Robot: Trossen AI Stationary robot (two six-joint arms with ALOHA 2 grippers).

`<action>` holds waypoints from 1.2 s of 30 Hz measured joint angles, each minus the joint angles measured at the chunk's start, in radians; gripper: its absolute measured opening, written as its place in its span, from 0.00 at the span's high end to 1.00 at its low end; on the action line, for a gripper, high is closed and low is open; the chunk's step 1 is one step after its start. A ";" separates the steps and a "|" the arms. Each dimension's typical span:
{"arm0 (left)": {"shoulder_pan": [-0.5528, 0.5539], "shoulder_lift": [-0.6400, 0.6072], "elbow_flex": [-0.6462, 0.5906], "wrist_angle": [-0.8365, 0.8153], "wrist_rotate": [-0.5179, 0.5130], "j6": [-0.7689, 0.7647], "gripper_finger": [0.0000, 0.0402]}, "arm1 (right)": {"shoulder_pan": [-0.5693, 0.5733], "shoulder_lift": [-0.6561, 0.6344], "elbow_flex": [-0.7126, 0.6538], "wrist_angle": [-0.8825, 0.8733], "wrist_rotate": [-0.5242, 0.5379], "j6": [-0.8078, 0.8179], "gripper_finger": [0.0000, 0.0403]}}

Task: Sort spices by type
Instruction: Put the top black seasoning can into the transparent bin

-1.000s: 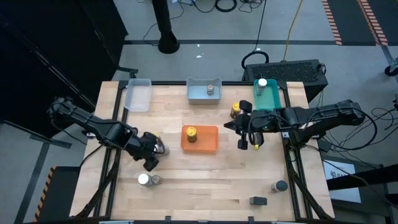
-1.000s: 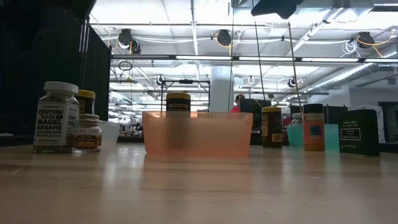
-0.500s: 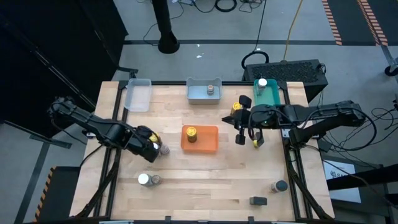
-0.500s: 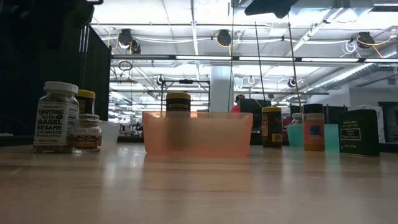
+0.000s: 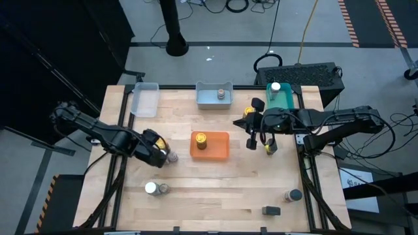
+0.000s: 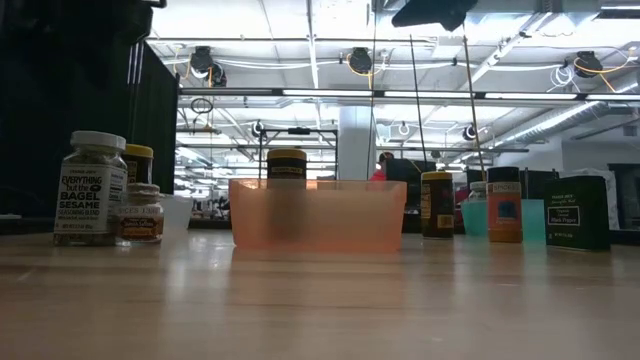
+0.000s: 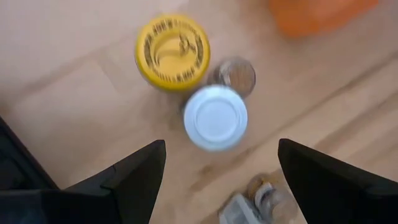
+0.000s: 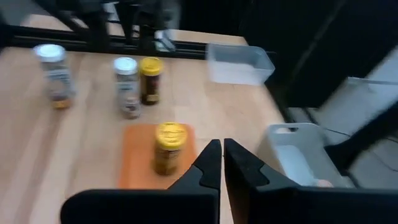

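Note:
Three spice jars stand together at the table's left: a yellow-lidded one, a white-lidded one and a small grey-topped one. My left gripper hangs above them, pointing steeply down. It is open, with its fingers wide apart over the white lid and touching nothing. My right gripper is shut and empty, raised right of the orange tray. That tray holds a yellow-lidded jar.
A clear tray, a blue-grey tray with one jar and a teal tray with a white-lidded jar line the far edge. Two jars stand near left. A jar and a dark box stand near right. A yellow-lidded jar stands by my right gripper.
My left gripper has tipped from a slant toward the near edge to point steeply down, rolling at the wrist, and now hangs over the jar cluster. It has stayed open. The jars have not moved.

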 joint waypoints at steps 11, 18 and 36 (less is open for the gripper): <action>-0.010 0.005 0.000 0.106 -0.271 0.244 0.21 | 0.000 -0.060 0.001 -0.127 0.275 0.151 1.00; -0.010 0.005 0.000 0.248 -0.311 0.740 0.21 | 0.000 -0.060 0.001 -0.125 0.275 0.165 1.00; 0.081 -0.023 -0.002 0.368 -0.262 1.413 0.21 | -0.023 -0.041 -0.024 -0.009 0.251 0.252 1.00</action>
